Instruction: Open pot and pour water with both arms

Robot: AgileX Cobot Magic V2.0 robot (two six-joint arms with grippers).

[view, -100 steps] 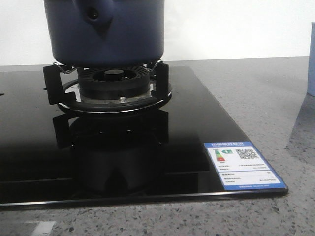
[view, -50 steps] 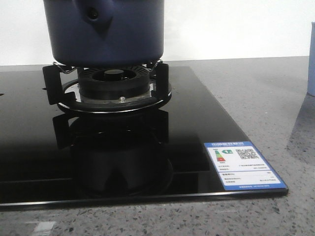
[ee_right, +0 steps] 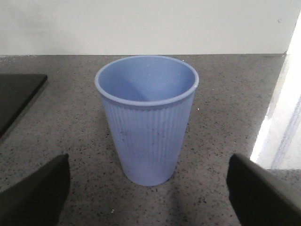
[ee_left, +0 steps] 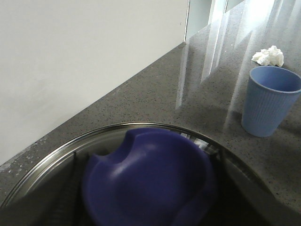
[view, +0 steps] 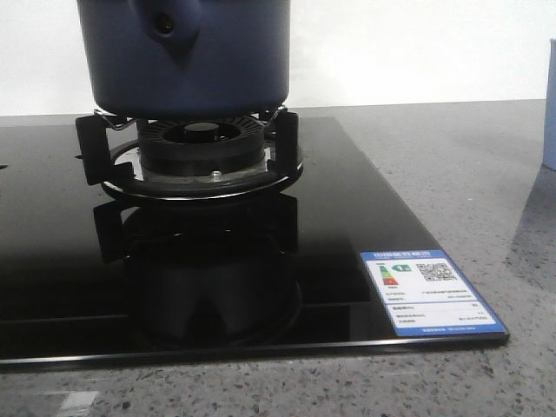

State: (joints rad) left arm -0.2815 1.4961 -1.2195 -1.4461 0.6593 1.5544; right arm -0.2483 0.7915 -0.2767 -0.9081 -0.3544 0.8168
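The right gripper point(ee_right: 148, 197) is spreading wide toward the upright cup point(ee_right: 146, 117) beyond the hob's edge; the left gripper, perhaps gripping the lid knob point(ee_left: 150, 179), cannot be judged.

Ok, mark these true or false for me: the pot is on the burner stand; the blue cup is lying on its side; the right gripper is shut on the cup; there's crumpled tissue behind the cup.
1. The pot sits on the burner stand: true.
2. The blue cup lies on its side: false, it stands upright.
3. The right gripper is shut on the cup: false, its fingers stand open and apart from it.
4. Crumpled tissue lies on the counter beyond the cup: true.
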